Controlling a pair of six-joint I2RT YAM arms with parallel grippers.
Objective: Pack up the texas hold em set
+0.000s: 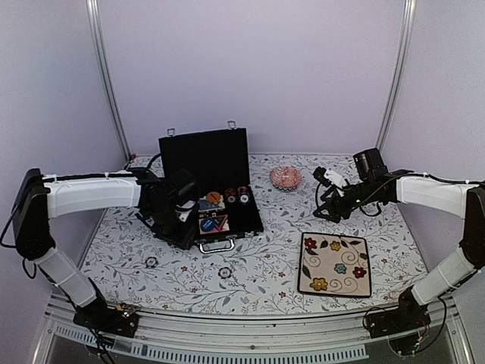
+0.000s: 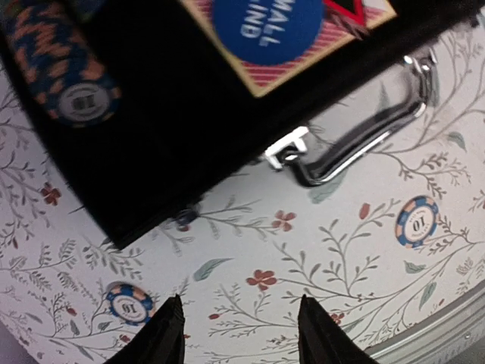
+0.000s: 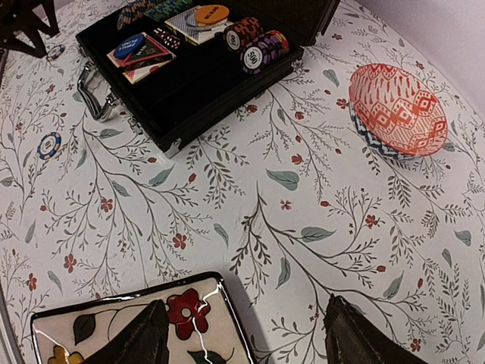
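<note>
The black case (image 1: 227, 220) lies open with its lid upright. Inside it are rows of chips (image 1: 236, 196), card decks and a round blue button (image 2: 265, 23). Two loose chips (image 2: 417, 221) (image 2: 129, 303) lie on the cloth in front of the case, near its silver handle (image 2: 364, 136). My left gripper (image 2: 241, 322) hovers open over the cloth by the case's front left corner (image 1: 180, 227), with nothing between its fingers. My right gripper (image 3: 246, 334) hangs open and empty above the far corner of the plate (image 1: 327, 212), well right of the case (image 3: 189, 83).
A cream square plate with flowers (image 1: 335, 264) lies at the front right. A small pink patterned bowl (image 1: 285, 177) sits behind it, near the case (image 3: 398, 110). The table's metal front edge (image 1: 250, 318) runs close in front of the loose chips.
</note>
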